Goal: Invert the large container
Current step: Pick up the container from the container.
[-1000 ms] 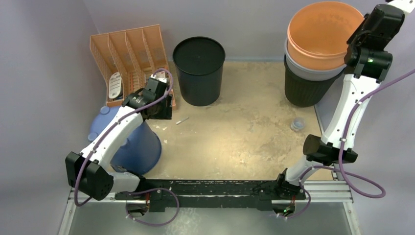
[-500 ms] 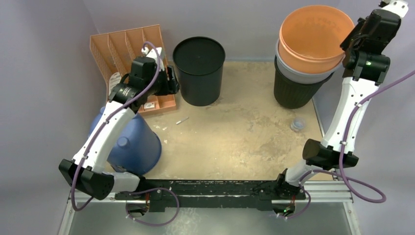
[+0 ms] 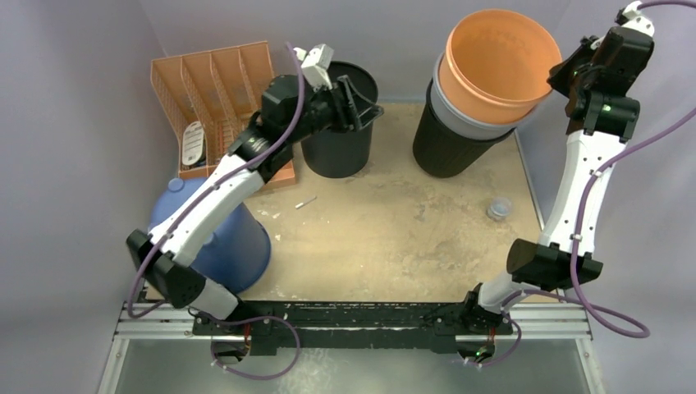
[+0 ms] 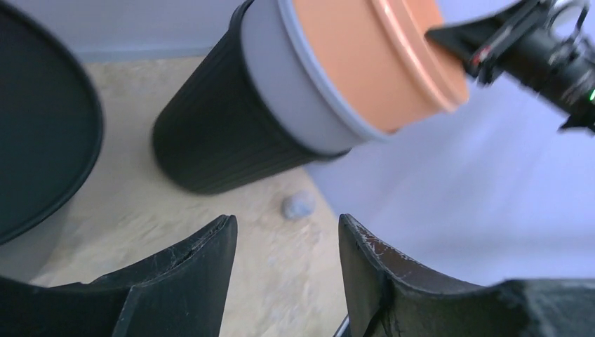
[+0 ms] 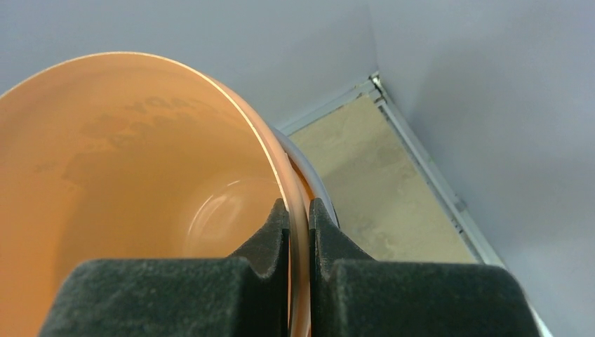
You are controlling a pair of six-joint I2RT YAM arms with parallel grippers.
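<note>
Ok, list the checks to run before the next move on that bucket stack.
1. Right pincer clamped on orange bucket rim: ok.
2. Left pincer open and empty: ok.
3. Left pincer bracing the stack: not ok, it is apart from it.
4. Black outer bucket base touching the table: cannot tell.
5. Small round object apart from the stack: ok.
6. Black bin apart from the stack: ok.

Orange slotted rack (image 3: 215,90) upper left, black bin (image 3: 332,154) just right of it, blue tub (image 3: 240,246) lower left, small clear cap (image 3: 498,208) at right, all on the worktop (image 3: 394,238).
</note>
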